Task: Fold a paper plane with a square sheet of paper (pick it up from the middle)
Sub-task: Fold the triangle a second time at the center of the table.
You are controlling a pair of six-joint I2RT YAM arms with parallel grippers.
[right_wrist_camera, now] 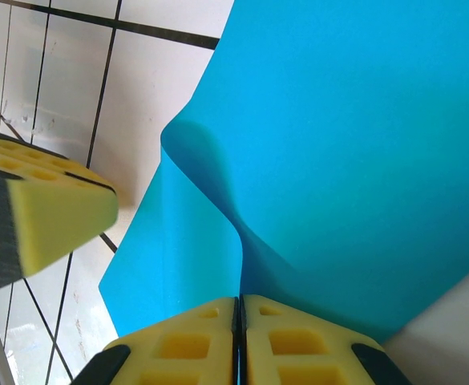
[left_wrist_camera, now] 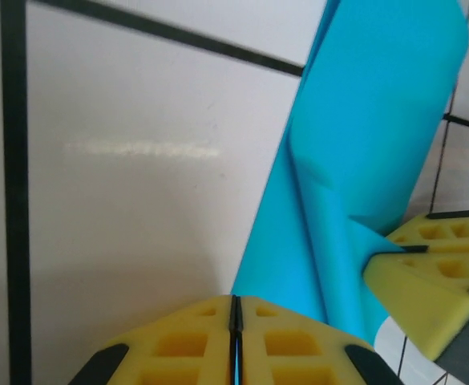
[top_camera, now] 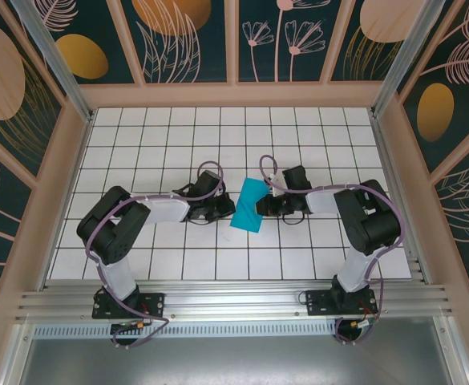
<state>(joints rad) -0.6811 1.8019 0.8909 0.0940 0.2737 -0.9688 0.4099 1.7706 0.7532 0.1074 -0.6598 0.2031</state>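
The square sheet of paper (top_camera: 248,204), teal-blue, lies folded between my two grippers on the middle of the tiled table (top_camera: 218,144). My left gripper (top_camera: 228,210) is at its left edge. In the left wrist view its yellow jaws (left_wrist_camera: 236,298) are nearly shut but empty, with a blue sliver of the sheet (left_wrist_camera: 362,136) seen through the gap. My right gripper (top_camera: 260,207) is at the right edge. In the right wrist view it (right_wrist_camera: 240,298) is shut on the paper (right_wrist_camera: 338,144), which curls up in a soft fold from the pinch. No paper plane shape shows.
The white grid table is walled by a wooden frame with patterned panels (top_camera: 234,40). An aluminium rail (top_camera: 234,301) runs along the near edge at the arm bases. In the left wrist view the right gripper's fingers (left_wrist_camera: 426,281) show; in the right wrist view a left finger (right_wrist_camera: 58,216) shows.
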